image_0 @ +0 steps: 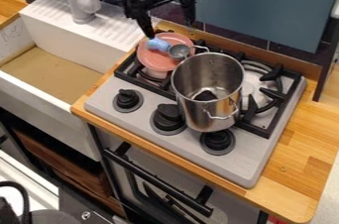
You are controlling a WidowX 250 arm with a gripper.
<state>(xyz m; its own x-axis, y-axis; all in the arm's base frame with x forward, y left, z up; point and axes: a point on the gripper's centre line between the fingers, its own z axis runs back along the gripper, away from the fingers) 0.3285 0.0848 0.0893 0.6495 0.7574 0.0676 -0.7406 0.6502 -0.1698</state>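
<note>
While the gripper (169, 28) hangs over the rear of the stove (160, 141), its two fingers stand wide apart, with nothing held between them. One fingertip is just beside the blue handle of the small metal scoop (179, 51); whether they touch cannot be determined. The scoop lies on the pink plate (153, 61), which is placed over the stove grate (263, 131). The metal pot (210, 82) stands upright on the stove beside the plate, behind the control knobs. The sink (49, 72) adjoins the counter (301, 168).
</note>
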